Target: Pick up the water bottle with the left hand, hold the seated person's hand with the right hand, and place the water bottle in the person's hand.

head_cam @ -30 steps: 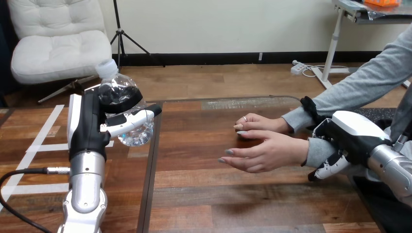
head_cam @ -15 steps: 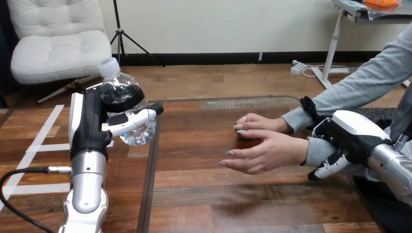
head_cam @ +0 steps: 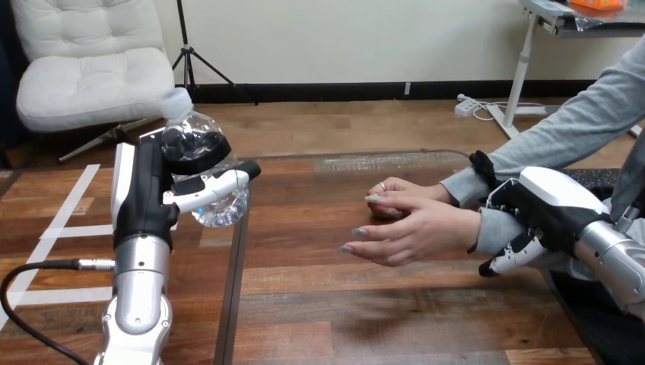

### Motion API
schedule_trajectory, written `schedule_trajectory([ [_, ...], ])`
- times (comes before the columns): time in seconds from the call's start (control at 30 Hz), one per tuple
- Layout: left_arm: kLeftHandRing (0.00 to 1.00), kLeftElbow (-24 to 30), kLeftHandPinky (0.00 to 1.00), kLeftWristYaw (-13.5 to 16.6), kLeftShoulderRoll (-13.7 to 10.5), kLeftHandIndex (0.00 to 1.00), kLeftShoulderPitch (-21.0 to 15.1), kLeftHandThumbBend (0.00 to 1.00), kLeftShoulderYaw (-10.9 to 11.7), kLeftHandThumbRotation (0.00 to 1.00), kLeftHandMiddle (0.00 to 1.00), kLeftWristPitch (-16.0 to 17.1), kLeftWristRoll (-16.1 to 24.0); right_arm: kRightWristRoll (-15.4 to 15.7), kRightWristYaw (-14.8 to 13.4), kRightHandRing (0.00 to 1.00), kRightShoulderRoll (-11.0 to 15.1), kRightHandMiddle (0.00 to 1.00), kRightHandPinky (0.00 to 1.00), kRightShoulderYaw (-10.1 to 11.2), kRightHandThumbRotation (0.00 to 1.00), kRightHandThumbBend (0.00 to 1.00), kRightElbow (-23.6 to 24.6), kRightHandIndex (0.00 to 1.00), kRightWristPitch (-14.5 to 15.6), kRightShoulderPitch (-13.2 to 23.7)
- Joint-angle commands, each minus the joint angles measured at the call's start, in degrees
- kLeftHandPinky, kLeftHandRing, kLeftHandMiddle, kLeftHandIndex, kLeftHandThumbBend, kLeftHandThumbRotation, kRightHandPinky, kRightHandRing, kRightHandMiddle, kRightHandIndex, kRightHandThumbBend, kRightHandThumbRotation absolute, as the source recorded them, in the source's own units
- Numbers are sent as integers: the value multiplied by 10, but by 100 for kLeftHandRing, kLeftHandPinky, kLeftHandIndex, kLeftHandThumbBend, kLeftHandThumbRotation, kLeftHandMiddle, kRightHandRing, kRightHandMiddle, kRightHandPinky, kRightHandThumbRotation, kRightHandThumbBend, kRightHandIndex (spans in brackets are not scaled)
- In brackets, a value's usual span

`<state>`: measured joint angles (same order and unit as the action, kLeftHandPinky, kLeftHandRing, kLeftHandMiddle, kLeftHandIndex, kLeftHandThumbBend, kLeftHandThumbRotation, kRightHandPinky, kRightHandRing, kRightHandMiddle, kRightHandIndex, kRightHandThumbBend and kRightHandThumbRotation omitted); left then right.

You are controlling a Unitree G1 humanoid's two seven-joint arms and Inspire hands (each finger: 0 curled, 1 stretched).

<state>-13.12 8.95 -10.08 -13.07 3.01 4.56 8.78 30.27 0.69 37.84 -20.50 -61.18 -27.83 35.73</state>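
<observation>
Left hand (head_cam: 141, 199) is at the left of the frame, arm coming up from the bottom edge. Fingers and thumb are wrapped round the water bottle (head_cam: 222, 207) — a full clamp, thumb across the near side, fingers round the far side. The bottle is clear and tilted, with its white cap (head_cam: 176, 103) pointing to the upper left and its base toward frame centre. It is off the surface, held in the air over the left edge of the wooden table (head_cam: 319, 304).

Right hand (head_cam: 544, 205) is at the right of the frame, on the person's grey sleeve (head_cam: 498, 232) at the wrist. The white back shell lies over the sleeve and the fingers (head_cam: 508, 260) curl in under it — reads as closed round the wrist.

Person's lower hand (head_cam: 411, 236) extends from that sleeve toward frame centre. Its palm is open, fingers straight and slightly spread, pointing left, raised off the table. Person's upper hand (head_cam: 399, 194) is just behind it, resting on the table top. Can't tell whether the two touch.

The bottle and the person's lower hand are well apart, with table top between them.
</observation>
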Motion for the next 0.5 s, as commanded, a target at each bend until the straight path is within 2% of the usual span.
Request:
schedule_trajectory([
  [0.0,35,41,29,-3,5,40,-20,76,-4,0,39,10,1,-16,-4,27,-6,34,23,20,0,86,27,36,-10,15],
  [0.3,35,37,29,-18,13,40,-22,75,-10,0,39,14,-5,-16,1,27,-5,33,23,21,0,86,38,35,-5,15],
  [0.47,35,37,29,-27,19,40,-26,75,-19,0,39,5,1,-19,3,27,-6,34,23,24,0,86,42,35,-9,15],
])
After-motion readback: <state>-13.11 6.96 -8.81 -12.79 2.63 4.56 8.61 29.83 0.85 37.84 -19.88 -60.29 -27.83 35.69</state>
